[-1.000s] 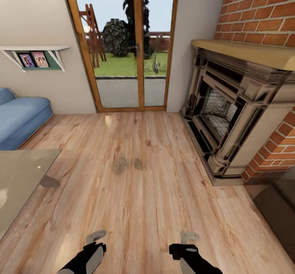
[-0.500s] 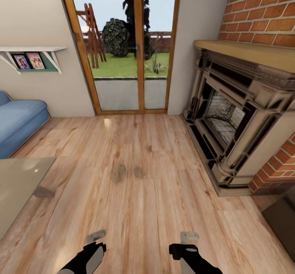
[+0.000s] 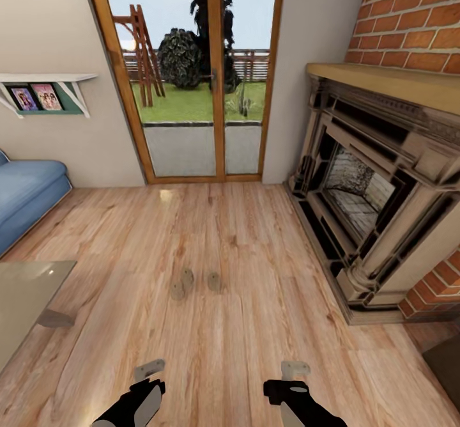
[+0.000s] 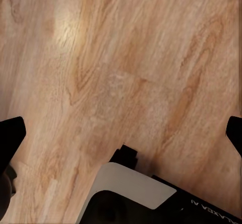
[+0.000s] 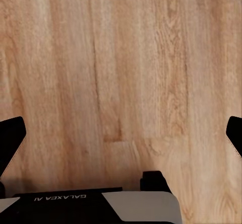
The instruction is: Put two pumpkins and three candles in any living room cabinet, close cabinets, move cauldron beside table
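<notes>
ahead, three candles [image 3: 195, 284] are seen lying on the wooden floor [image 3: 255, 325], well beyond both sets of spread, empty fingers, slightly nearer the left gripper [image 3: 149, 369] than the right gripper [image 3: 296, 370].

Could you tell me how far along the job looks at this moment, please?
Nothing looks done: all three candles lie on the floor ahead. Nothing is in hand; the left claw and right claw are open and empty. Stowing candles and pumpkins, closing cabinets and placing the cauldron remain.
</notes>
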Available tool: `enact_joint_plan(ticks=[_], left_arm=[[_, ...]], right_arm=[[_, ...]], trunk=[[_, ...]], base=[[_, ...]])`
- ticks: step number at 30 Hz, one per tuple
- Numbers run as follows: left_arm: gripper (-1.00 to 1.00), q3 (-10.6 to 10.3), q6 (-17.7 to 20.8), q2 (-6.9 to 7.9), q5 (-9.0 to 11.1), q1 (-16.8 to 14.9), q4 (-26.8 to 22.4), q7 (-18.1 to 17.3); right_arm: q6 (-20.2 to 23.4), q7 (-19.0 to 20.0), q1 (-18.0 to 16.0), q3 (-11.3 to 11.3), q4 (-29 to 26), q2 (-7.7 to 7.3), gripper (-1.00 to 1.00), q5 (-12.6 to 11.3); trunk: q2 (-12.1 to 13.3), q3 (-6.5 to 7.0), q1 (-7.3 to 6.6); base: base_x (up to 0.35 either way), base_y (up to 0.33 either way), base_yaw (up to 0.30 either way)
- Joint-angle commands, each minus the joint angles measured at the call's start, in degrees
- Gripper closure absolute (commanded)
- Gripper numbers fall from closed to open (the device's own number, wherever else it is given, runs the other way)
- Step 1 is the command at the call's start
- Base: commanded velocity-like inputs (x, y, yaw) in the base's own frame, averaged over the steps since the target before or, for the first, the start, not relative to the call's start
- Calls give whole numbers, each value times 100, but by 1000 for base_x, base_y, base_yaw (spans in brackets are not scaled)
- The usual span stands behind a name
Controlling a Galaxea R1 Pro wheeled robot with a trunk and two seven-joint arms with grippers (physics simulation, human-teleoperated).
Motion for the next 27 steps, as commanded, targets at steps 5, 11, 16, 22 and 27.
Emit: enact_joint_plan(ticks=[5,11,16,22,27], left_arm=[[-100,-48,38,3,28,-1,-15,42],[-100,-48,38,6,27,-1,-13,42],[-100,-48,19,11,22,-1,-15,42],[-100,-48,-78,11,47,-1,-12,49],[-100,-48,-91,12,53,8,-6,52]], right_arm=[[26,-49,-6,47,-11,-6,-100,-36],[26,-49,-6,47,-6,-6,-100,-36],[26,-41,-6,47,-3,-6,-100,-36],[26,-40,-6,47,-2,-6,-100,-41],[28,-40,-6,43,-2,-6,-100,-43]], trunk=[[-5,-7,4],[-5,-7,4],[-5,-7,4],[-5,-7,4],[-5,-7,4]], base=[[330,0,0],[324,0,0],[207,0,0],[26,0,0],[2,0,0]])
